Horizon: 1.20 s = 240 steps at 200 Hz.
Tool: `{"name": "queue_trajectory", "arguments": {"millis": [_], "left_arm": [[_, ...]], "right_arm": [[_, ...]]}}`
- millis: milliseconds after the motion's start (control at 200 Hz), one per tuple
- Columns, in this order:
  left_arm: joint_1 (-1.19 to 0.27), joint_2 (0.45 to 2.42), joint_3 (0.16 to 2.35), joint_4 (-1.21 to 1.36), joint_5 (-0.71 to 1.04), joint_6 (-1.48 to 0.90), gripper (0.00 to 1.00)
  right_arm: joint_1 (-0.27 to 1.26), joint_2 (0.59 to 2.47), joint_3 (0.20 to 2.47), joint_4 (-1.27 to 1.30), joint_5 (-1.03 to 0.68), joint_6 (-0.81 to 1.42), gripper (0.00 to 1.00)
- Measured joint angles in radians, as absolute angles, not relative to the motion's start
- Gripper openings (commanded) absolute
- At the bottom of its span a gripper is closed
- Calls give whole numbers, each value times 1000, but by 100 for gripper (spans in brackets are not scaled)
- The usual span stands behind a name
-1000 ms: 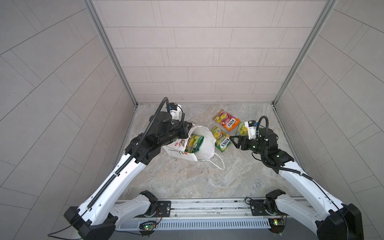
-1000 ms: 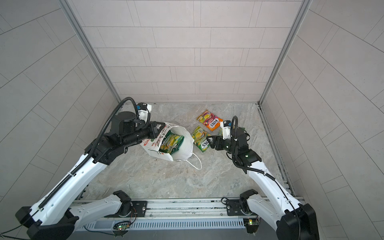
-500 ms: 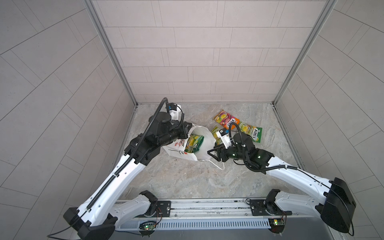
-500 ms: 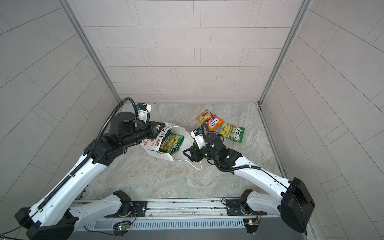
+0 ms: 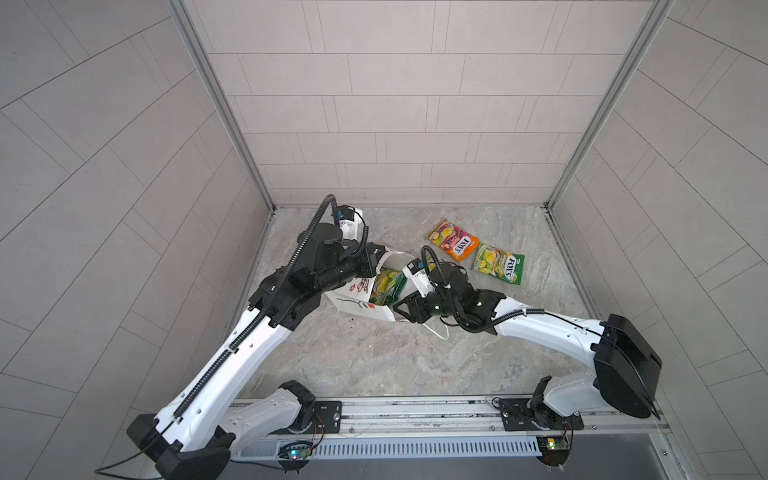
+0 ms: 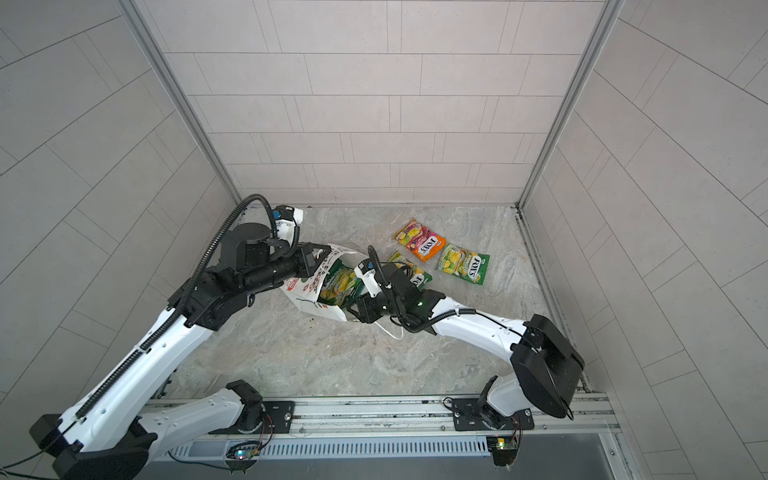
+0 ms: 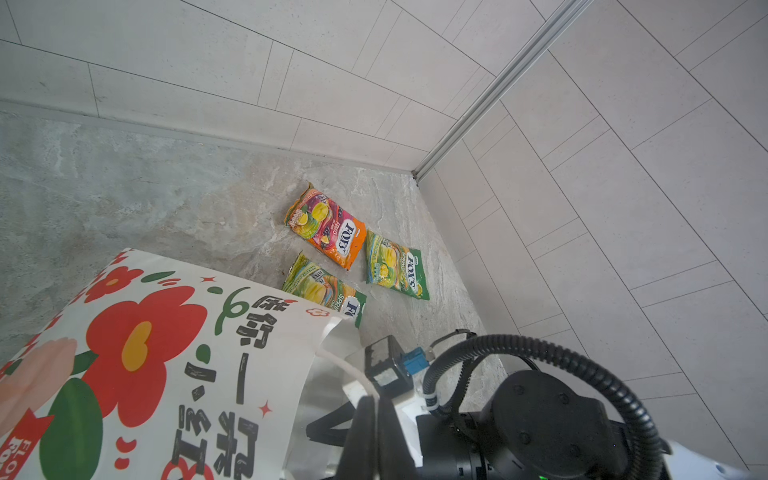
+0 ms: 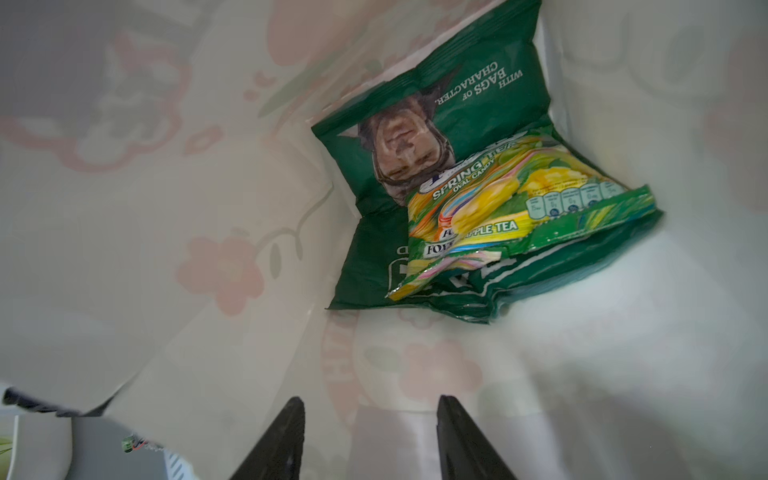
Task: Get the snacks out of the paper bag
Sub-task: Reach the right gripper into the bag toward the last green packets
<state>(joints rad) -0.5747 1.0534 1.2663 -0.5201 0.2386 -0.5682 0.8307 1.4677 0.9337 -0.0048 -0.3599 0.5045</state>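
The white paper bag (image 5: pixel 357 297) (image 6: pixel 309 297) lies on its side, mouth facing right. My left gripper (image 5: pixel 376 259) (image 7: pixel 372 419) is shut on its upper rim by a cord handle. My right gripper (image 5: pixel 399 309) (image 8: pixel 370 401) is open and empty, just inside the mouth. Deep inside lies a dark green crisp bag (image 8: pixel 415 104) with a green-yellow FOX'S packet (image 8: pixel 511 199) (image 5: pixel 388 284) on top. On the floor outside the bag are the orange-pink packet (image 5: pixel 454 246) (image 7: pixel 326 226) and two green-yellow packets (image 5: pixel 498 269) (image 7: pixel 395 270) (image 7: pixel 324 289); one is partly behind my right arm (image 6: pixel 409 270).
Tiled walls close in the marble floor (image 5: pixel 374 365) at the back and both sides. A metal rail (image 5: pixel 415 411) runs along the front. One white cord handle (image 5: pixel 436 332) loops on the floor below my right wrist.
My right arm has swung left from beside the loose packets to the bag's mouth, and its jaws have narrowed. The left arm and the bag have not moved.
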Motion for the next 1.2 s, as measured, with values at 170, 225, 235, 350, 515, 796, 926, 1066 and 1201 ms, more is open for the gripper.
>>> {"name": "queue_trajectory", "arguments": {"millis": [170,225,235,350,515,796,926,1066,1201], "left_arm": [[-575,1053,1266,-520,240,-568,0],[-575,1054,1266,-520,241,-569,0],[-575,1054,1266,-520,241,-569,0],[-575,1055,1266,-521,244,-569,0],[-575,1056,1266,-521,245,-569,0],[-575,1061,1266,-521,248,-569,0],[-575,1062,1266,-521,252,-569,0],[-575,1067,1266,-521,259,-572,0],[-575,1067,1266,-521,262,-572,0]], "right_arm": [[847,1546,987,-12,-332,516,52],[851,1565,1002,-17,-307,530,53],[851,1567,1005,-19,-302,533,53],[853,1591,1024,-26,-228,589,53],[852,1626,1030,-19,-144,680,56],[855,1670,1053,-4,-69,783,57],[857,1685,1056,22,-58,814,57],[857,1706,1070,41,-51,838,56],[857,1711,1082,49,-40,851,53]]}}
